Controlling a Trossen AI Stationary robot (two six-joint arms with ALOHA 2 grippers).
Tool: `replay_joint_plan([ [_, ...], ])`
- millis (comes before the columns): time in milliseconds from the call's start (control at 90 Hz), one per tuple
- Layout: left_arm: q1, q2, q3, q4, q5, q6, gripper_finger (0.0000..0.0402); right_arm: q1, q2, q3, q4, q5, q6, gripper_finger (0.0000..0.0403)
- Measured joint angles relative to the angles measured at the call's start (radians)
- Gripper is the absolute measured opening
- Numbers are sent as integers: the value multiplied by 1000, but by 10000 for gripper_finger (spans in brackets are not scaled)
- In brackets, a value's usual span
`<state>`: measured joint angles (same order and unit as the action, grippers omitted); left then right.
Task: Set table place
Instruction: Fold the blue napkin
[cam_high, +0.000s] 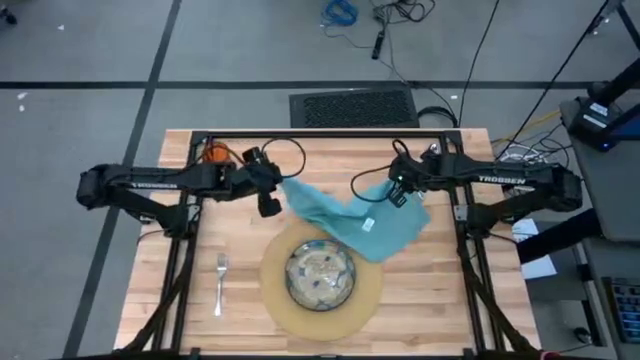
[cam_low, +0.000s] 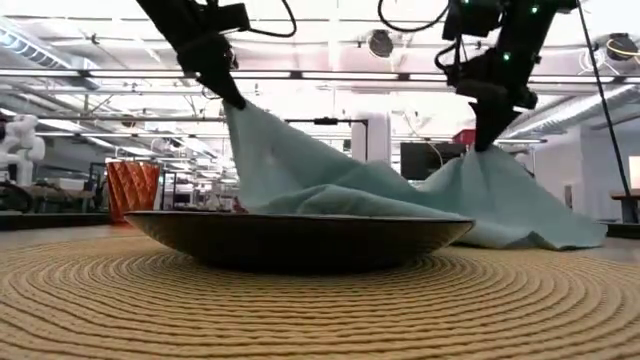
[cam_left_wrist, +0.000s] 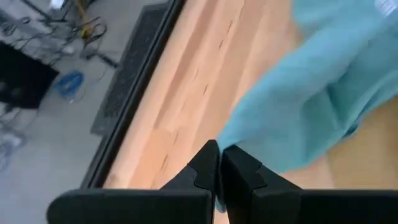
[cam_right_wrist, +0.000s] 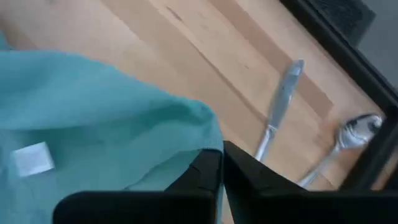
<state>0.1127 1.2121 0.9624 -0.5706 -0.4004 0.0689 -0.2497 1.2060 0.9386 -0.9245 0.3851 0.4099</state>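
Napkin step in hand: left claw (cam_high: 270, 206) and right claw (cam_high: 398, 196) each pinch a corner of the teal napkin (cam_high: 355, 220), held sagging over the worktop (cam_high: 440, 300) behind the plate (cam_high: 320, 274) (fork (cam_high: 221, 280) already placed); next, probably spread it flat beside the mat (cam_high: 368, 300).

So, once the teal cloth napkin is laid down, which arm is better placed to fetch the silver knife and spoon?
Probably the right. The right gripper pinches the teal cloth napkin close to the silver knife and spoon. The left gripper holds the napkin's opposite corner, nearer the silver fork.
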Motion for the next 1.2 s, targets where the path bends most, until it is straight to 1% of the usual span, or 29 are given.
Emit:
replay_joint_plan([
  [56,0,2,-1,18,4,0,0,0,0,1,34,4,-25,42],
  [122,-2,3,0,30,4,0,0,-4,4,1,70,3,-17,61],
  [178,-2,2,0,31,6,-1,0,-8,6,1,83,-18,-7,76],
  [256,-2,-2,0,31,8,-1,0,-23,4,1,95,-65,-36,100],
  [356,-2,-2,0,30,27,-2,0,-27,-4,4,89,-86,-45,135],
  [544,-2,-2,0,31,31,-1,0,-26,-4,98,39,-88,-124,196],
  [600,-2,-2,0,30,31,-2,0,-24,-4,126,35,-123,-134,205],
  [678,-2,-2,0,28,31,-4,0,11,-5,126,44,-224,-128,211],
  [733,-2,-2,0,27,31,-4,0,61,-6,91,70,-258,-106,210],
  [844,-2,-2,0,27,31,-3,0,160,-4,-24,146,-260,-44,202],
  [1000,-2,-2,0,30,31,16,0,280,-3,-168,340,-258,73,190],
  [1200,-2,-2,0,30,31,18,0,382,21,-296,499,-253,198,187],
])
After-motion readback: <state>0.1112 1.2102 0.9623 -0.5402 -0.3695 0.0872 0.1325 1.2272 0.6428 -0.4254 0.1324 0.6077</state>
